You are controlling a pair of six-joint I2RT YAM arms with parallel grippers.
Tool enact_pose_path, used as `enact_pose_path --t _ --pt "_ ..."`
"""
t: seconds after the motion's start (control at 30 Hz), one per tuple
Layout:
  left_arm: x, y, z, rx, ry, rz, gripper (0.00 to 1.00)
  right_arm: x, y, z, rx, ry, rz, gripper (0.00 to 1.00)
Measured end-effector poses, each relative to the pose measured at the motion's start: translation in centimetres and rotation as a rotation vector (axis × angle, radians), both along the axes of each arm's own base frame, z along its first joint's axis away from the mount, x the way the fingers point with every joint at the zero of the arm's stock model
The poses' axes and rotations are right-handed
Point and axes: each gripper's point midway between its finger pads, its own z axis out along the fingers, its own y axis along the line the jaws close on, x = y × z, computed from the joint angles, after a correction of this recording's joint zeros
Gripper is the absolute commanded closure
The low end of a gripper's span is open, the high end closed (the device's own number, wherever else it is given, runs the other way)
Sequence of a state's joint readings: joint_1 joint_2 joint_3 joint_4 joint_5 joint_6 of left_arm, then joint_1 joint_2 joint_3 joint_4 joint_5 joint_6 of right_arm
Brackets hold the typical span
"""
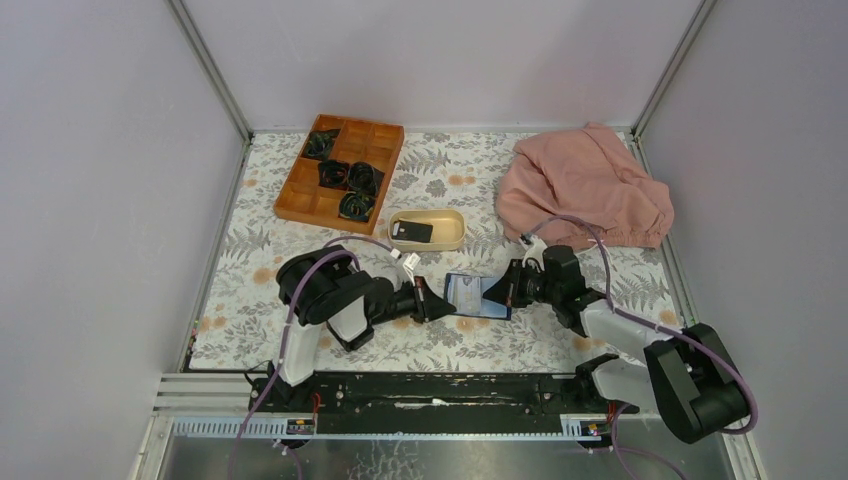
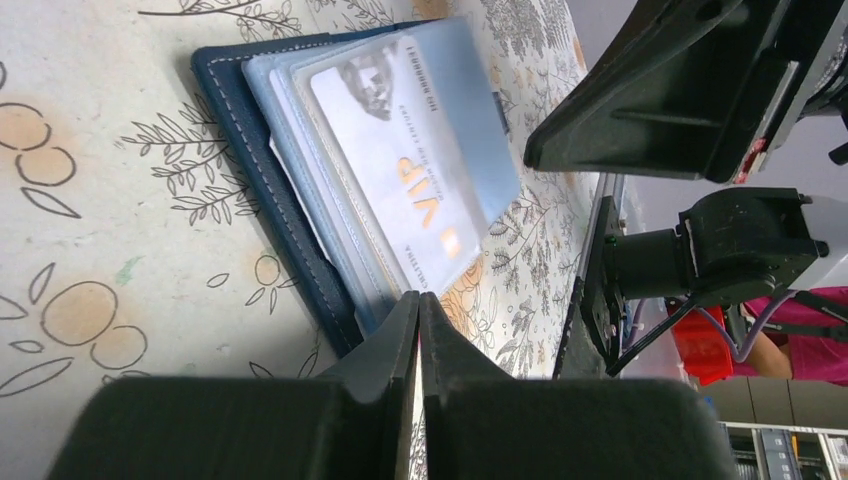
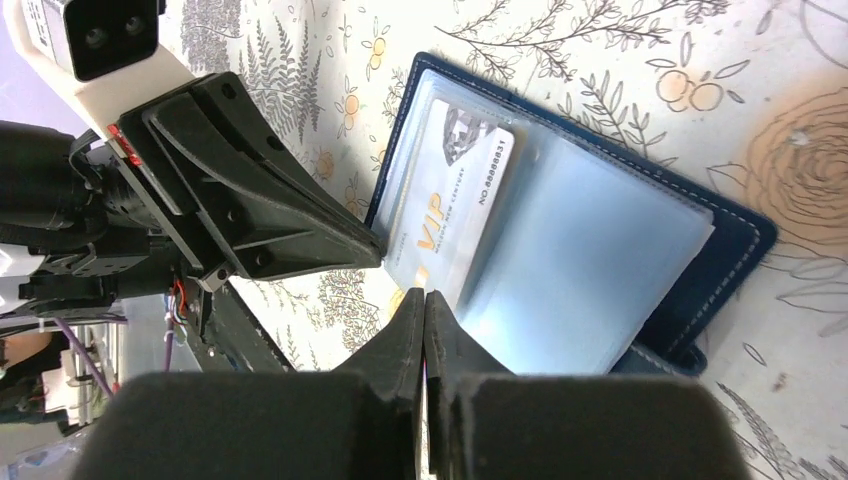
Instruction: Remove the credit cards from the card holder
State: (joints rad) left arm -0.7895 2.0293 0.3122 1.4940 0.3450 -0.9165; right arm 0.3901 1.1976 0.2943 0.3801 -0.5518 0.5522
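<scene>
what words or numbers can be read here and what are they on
"VIP": gold letters on the pale grey-white plastic card in the open navy-blue card holder.
"NO.8888831": black print along that card's edge, last digits uncertain.
Small line beside "VIP": too small to read.
On the flat black card in the beige oval dish: nothing legible.
</scene>
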Motion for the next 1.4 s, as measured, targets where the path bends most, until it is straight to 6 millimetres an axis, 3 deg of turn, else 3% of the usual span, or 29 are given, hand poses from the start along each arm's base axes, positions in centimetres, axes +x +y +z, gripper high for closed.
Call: enact_pose_path --t 0.13,0.23,0.33,0.4,0.6,0.8,0.93,1.1,1.23,1.4 --pt "-0.3 0.0 0.5 -0.018 -0.001 -0.018 0.74 0.2 -1.0 0.3 -0.042 -0.021 -0.029 1.00" --pt "-0.5 -0.2 1.2 -0.035 -0.012 -0.037 0.81 0.2 -1.6 0.8 -0.069 -0.045 -0.044 1.00" --pt "-0.6 -0.4 2.2 -0.058 -0.032 -0.053 0.98 0.5 -1.8 1.1 -0.078 -0.059 -0.046 0.73" --pt "-0.6 -0.5 2.5 -0.066 -0.038 -0.056 1.00 0.5 -1.6 0.7 -0.079 -0.043 -0.039 0.67" --pt "-0.6 -0.4 2.5 -0.065 -0.038 -0.049 1.00 0.0 -0.8 -1.7 -0.059 0.066 -0.008 0.68" --pt "0.2 0.3 3.9 -0.060 -0.103 -0.016 1.00 0.5 -0.1 -1.2 -0.016 0.050 0.004 0.68" --pt "1.0 0.7 2.8 -0.024 -0.095 0.009 1.00 0.5 0.2 -1.3 0.000 0.055 0.012 0.67" --pt "1.1 1.3 -0.2 0.036 -0.033 0.024 1.00 0.5 0.3 -1.7 0.002 0.072 0.014 0.60" --pt "1.2 1.1 -0.3 0.020 -0.040 0.028 1.00 0.6 0.3 -1.9 0.003 0.075 0.014 0.50" --pt "1.4 0.9 -0.3 0.000 -0.037 0.031 1.00 0.6 0.3 -2.2 -0.002 0.083 0.011 0.48"
